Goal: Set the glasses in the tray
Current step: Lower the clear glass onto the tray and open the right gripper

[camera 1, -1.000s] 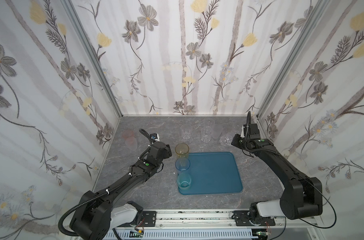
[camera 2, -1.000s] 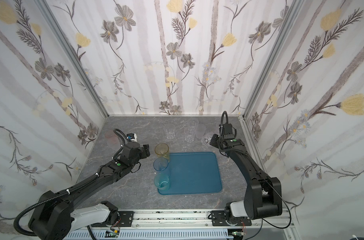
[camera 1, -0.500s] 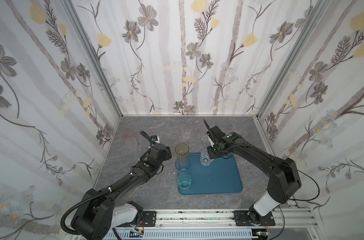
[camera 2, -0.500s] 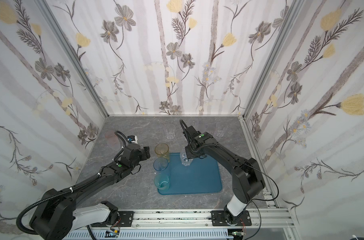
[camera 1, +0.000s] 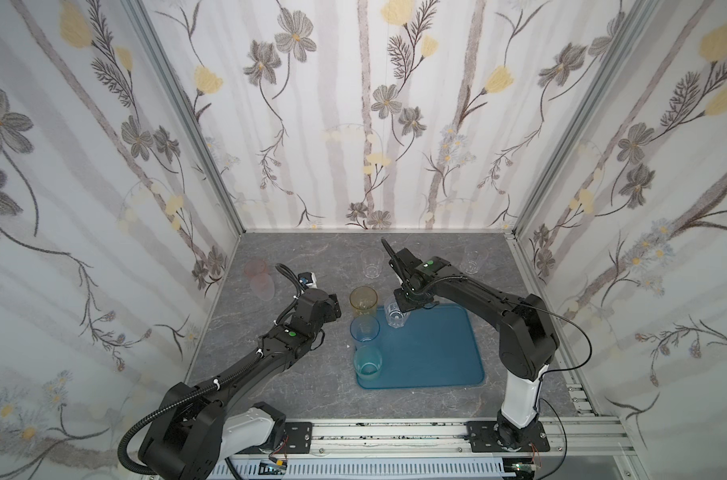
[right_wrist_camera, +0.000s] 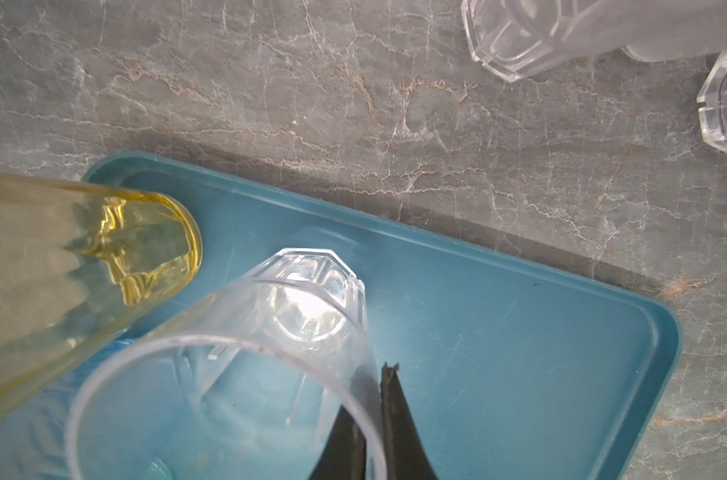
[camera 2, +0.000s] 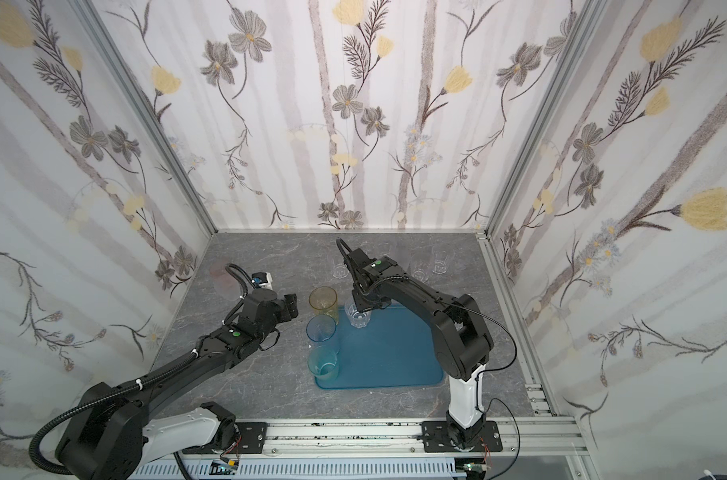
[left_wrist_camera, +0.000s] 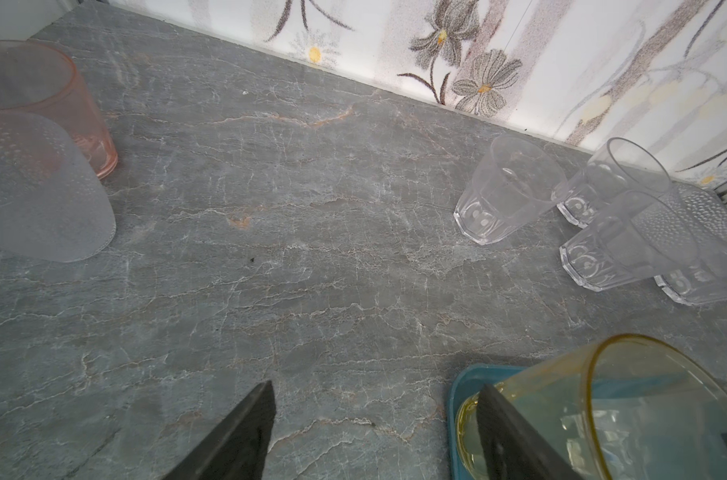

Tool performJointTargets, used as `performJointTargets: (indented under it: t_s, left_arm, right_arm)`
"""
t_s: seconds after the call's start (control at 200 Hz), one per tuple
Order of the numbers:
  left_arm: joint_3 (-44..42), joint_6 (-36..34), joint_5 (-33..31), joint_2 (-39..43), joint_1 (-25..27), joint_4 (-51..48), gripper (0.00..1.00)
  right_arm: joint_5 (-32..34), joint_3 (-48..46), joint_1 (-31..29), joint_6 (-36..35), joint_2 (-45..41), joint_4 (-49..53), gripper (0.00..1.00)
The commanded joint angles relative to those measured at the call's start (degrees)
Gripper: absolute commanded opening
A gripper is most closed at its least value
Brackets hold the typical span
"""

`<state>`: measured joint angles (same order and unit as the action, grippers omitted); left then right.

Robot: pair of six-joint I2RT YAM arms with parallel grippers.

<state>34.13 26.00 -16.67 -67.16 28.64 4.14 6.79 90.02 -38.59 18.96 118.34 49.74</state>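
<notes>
Setting down a clear glass in the tray

On the grey counter (camera 1: 270, 374) the teal-blue tray (camera 1: 436, 353) already carries an amber glass (camera 1: 363, 300), a light blue glass (camera 1: 365, 328) and a teal glass (camera 1: 368, 363) along one edge. The right gripper (right_wrist_camera: 370, 395) pinches with its jaws the wall of a clear faceted glass (right_wrist_camera: 303, 307), whose base seems to rest on the tray beside the amber one. The next move, I judge, is to release and rise straight up. The left gripper (left_wrist_camera: 374, 388) has its jaws wide apart and empty, over the counter.

Left arm low, left end effector (left_wrist_camera: 376, 384) spread wide. Right arm reaches left, right end effector (right_wrist_camera: 372, 399) pinching clear glass (right_wrist_camera: 303, 307) wall.
</notes>
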Motion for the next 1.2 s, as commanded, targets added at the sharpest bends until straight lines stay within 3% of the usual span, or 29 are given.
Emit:
performJointTargets:
  t_s: [0.0,0.49,0.749,0.984,1.194]
  left_arm:
    - [-0.2,0.5,0.0,0.2,-0.2,1.7,0.79]
    - [-0.4,0.9,0.3,0.4,-0.3,1.8,0.79]
    - [-0.3,1.1,0.7,0.2,-0.3,1.8,0.79]
    - [-0.5,2.0,2.7,-0.9,-0.2,2.4,0.78]
    - [-1.9,3.1,1.4,0.7,-0.2,2.6,0.78]
  right_arm:
    - [0.9,1.3,-0.3,-0.1,1.2,-1.6,0.18]
    - [-0.5,0.0,-0.3,0.6,1.3,-3.9,0.17]
    - [-3.5,0.0,0.3,1.1,-1.9,-4.6,0.25]
    - [-7.2,-5.5,8.1,4.3,-14.0,-12.9,0.4]
    - [-9.7,-9.3,23.5,9.6,-17.9,-19.9,0.44]
